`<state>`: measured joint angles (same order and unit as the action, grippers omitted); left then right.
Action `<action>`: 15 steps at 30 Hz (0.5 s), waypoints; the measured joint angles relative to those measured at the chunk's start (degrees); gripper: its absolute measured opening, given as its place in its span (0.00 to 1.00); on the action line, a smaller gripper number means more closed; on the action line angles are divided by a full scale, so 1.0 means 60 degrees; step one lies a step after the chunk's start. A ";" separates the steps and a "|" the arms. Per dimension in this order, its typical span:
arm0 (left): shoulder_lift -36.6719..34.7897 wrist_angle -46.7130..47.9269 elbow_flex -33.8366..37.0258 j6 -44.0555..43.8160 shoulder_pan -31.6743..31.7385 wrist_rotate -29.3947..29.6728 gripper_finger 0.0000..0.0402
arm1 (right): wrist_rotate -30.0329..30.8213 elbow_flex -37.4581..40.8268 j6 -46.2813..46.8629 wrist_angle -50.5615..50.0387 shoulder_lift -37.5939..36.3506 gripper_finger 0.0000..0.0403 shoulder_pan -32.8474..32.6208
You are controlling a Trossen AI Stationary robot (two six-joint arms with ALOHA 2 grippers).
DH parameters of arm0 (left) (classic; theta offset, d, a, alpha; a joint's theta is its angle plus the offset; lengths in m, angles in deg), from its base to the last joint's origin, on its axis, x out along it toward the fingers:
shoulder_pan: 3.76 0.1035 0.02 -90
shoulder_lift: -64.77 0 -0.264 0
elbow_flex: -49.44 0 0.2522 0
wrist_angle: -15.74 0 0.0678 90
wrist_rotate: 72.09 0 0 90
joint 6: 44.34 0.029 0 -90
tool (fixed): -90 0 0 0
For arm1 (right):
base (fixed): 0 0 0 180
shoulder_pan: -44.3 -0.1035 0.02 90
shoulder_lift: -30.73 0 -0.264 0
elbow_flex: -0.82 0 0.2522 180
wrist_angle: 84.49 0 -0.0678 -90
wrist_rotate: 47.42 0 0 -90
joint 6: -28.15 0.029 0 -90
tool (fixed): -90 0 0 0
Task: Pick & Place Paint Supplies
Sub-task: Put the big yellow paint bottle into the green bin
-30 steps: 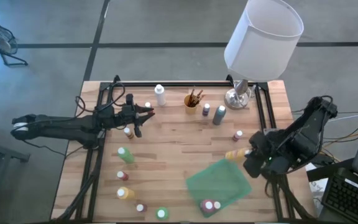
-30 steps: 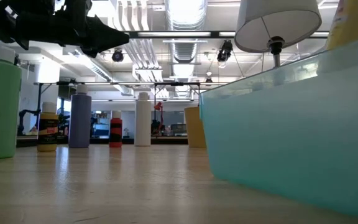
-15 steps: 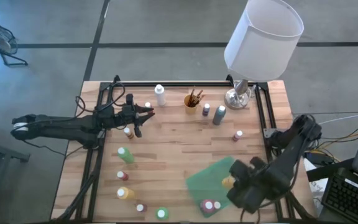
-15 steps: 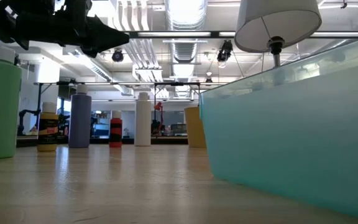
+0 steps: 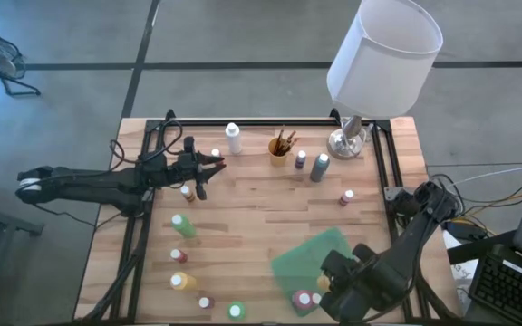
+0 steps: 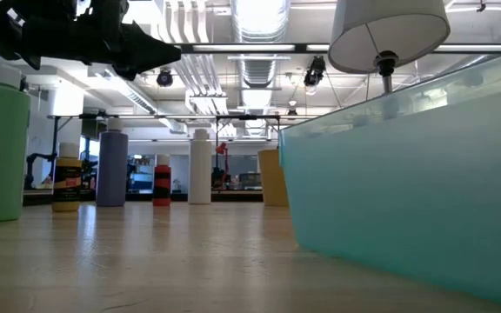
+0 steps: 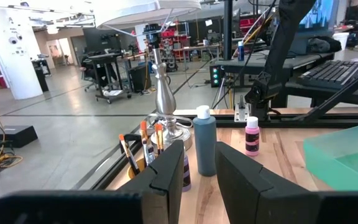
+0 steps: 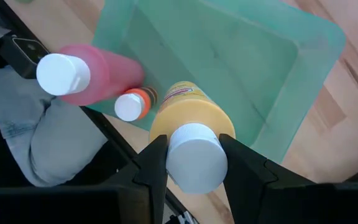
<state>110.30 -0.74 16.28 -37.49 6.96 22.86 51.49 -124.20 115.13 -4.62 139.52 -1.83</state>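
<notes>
My right gripper (image 5: 326, 282) hangs over the near right part of the translucent green bin (image 5: 311, 258), shut on a yellow paint bottle with a white cap (image 8: 191, 121). A pink bottle (image 8: 89, 71) and a small orange one (image 8: 132, 104) lie in the bin's near corner. My left gripper (image 5: 211, 165) is held level above the table's far left, open and holding nothing. More paint bottles stand upright on the wood, among them a green one (image 5: 182, 225) and a grey-blue one (image 5: 320, 167). Brushes stick up out of a yellow cup (image 5: 280, 147). My right gripper pinches the yellow bottle at its top end, with one finger on each side of the white cap (image 8: 173, 163). The fingers come from above, pointing down. The bottle hangs upright below them, lifted clear over the bin.
A lamp with a white shade (image 5: 383, 54) and a silver base (image 5: 345, 140) stands at the far right. A white bottle (image 5: 234, 138) is at the far edge. Small bottles (image 5: 181, 281) dot the near left. Black rails (image 5: 383, 172) run along both sides. Bare wood lies mid-table.
My right gripper has carried the yellow bottle toward the table's near edge and a little left, sinking slightly. It has gone from beside the bin's far right corner to over the bin's near right part. The bottle stays upright in the hold.
</notes>
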 joint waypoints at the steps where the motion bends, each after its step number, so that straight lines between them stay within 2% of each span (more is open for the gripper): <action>1: -0.0002 0.0000 0.0000 0.0000 0.0000 0.0003 0.24 | -0.0009 0.0077 0.0027 0.0045 -0.0011 0.28 0.0000; 15: 0.0000 0.0004 0.0000 0.0000 0.0004 0.0000 0.24 | -0.0193 0.0484 0.0122 0.0729 -0.0080 0.28 0.0000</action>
<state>110.30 -0.71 16.28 -37.49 6.98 22.86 50.33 -121.30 115.87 -0.25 139.04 -1.83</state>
